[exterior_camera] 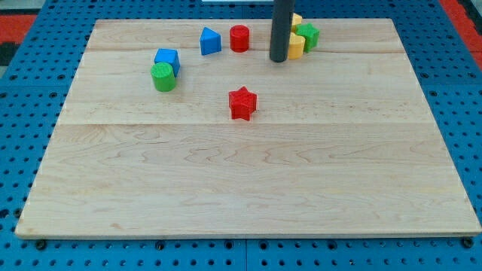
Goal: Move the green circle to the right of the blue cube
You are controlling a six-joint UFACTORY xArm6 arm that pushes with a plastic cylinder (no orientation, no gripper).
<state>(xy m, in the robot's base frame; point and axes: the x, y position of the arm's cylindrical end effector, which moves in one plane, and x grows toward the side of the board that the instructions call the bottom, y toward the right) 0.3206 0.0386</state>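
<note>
The green circle [163, 77], a short green cylinder, sits at the upper left of the wooden board [248, 173]. It touches the blue cube [167, 59] from the view's bottom left. My tip [279, 59] is far to the view's right of both, near the top middle. It stands just left of a yellow block [296, 46].
A blue triangular block [210, 41] and a red cylinder [239, 38] stand near the top edge, left of my rod. A green star-like block [307, 35] and a second yellow block [296, 20] sit right of it. A red star [242, 103] lies near the middle.
</note>
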